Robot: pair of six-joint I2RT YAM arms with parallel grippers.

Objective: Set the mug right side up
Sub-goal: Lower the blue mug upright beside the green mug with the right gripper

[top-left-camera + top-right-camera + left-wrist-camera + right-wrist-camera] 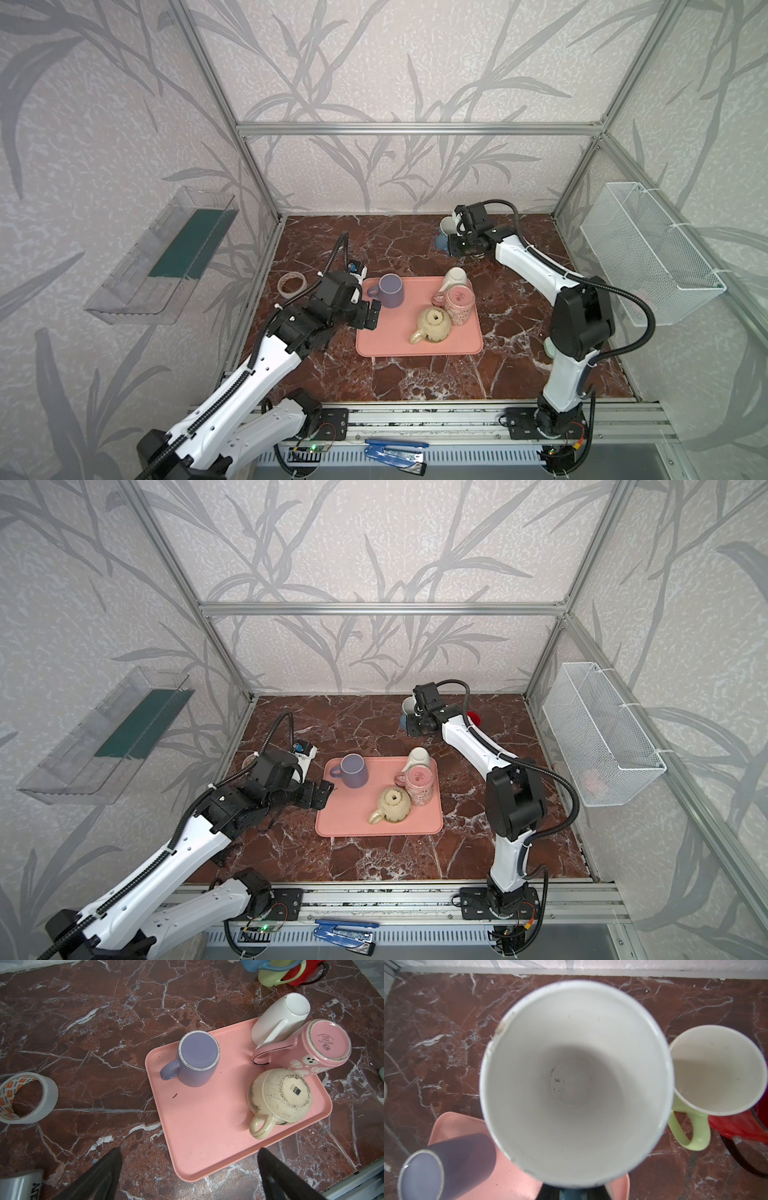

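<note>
Blue mug [575,1084], white inside, mouth turned up toward the wrist camera, near the far edge of the marble worktop [415,374], right of the middle. Right gripper [457,232] closed tight on it at the handle side; its base is clear of the marble. Pink tray [395,336] at mid-worktop. Left gripper [190,1153] over the tray's left edge, jaws spread wide, holding nothing. Upside down on the tray: lilac mug [391,291] at the far left corner, white mug [454,277] at the far right corner, pink mug [459,305] just beside it, cream mug [433,326] nearer the front. Green mug [716,1070] upright just beside the blue one. Tape roll [292,284] by the worktop's left edge.
</note>
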